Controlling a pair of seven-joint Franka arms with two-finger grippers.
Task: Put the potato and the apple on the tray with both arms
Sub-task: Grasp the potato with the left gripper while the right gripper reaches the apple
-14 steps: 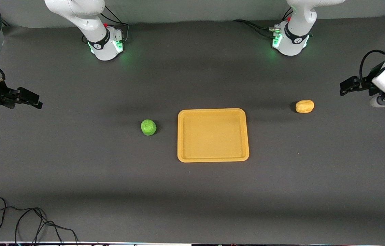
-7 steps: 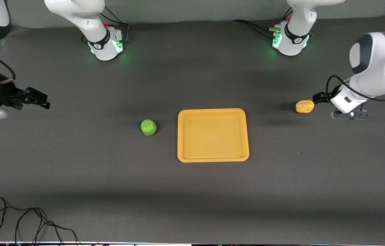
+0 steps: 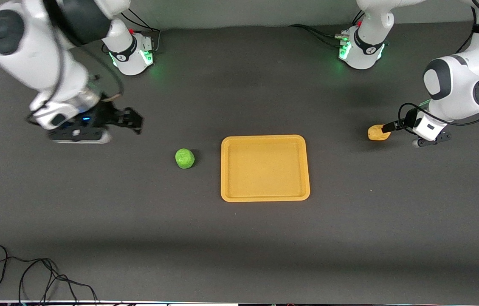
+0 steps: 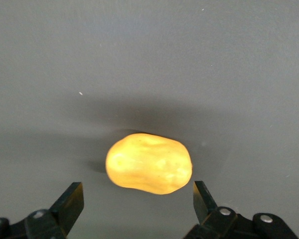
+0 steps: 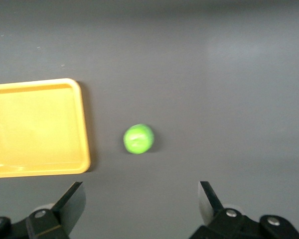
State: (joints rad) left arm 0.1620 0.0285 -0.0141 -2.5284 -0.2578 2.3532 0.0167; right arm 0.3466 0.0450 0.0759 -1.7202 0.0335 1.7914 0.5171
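Left gripper [image 3: 389,126], fingers spread, is still above the potato [image 3: 378,133]; right gripper [image 3: 133,121], also spread, hovers near the apple [image 3: 184,158].

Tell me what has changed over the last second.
The left gripper swung in to the potato, fingers open, nothing grasped. The right gripper, also open, moved toward the apple but remains short of it. Potato, apple and tray stayed put.
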